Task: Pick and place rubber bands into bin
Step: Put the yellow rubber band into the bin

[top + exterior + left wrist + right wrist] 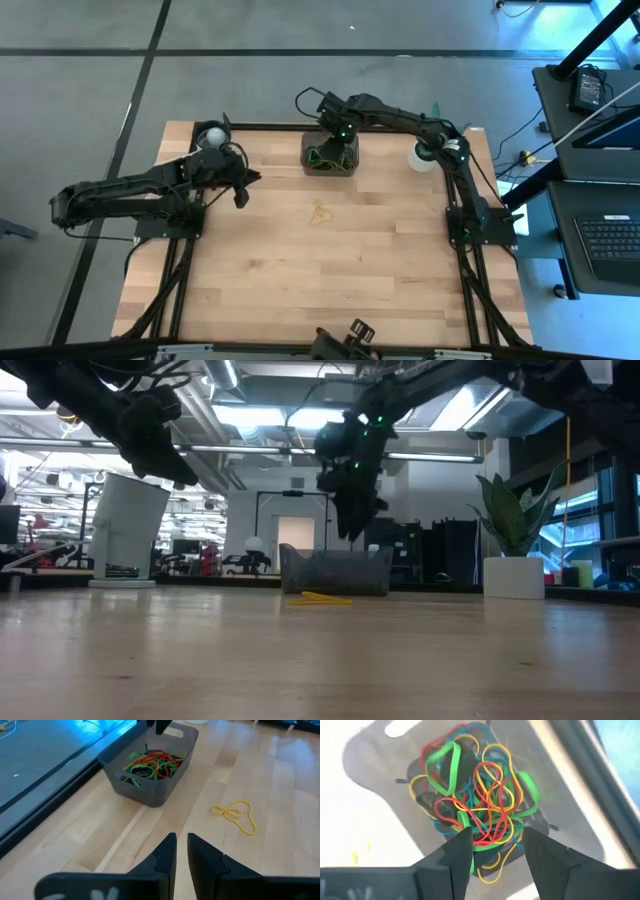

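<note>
The dark bin (330, 155) stands at the middle of the table's far edge. A tangle of green, red, yellow and blue rubber bands (475, 800) lies in it. My right gripper (497, 834) hangs open just above the bin (335, 572), fingers pointing down, nothing between them. One yellow rubber band (320, 212) lies flat on the wood nearer than the bin (150, 775), also seen as a yellow rubber band (235, 814). My left gripper (181, 845) hovers over the table's left part, with a narrow empty gap between its fingers.
A white lamp (212, 135) stands at the far left corner. A white pot (425, 155) with a green plant (510, 520) stands at the far right. Bare wood stretches from the yellow band to the near edge.
</note>
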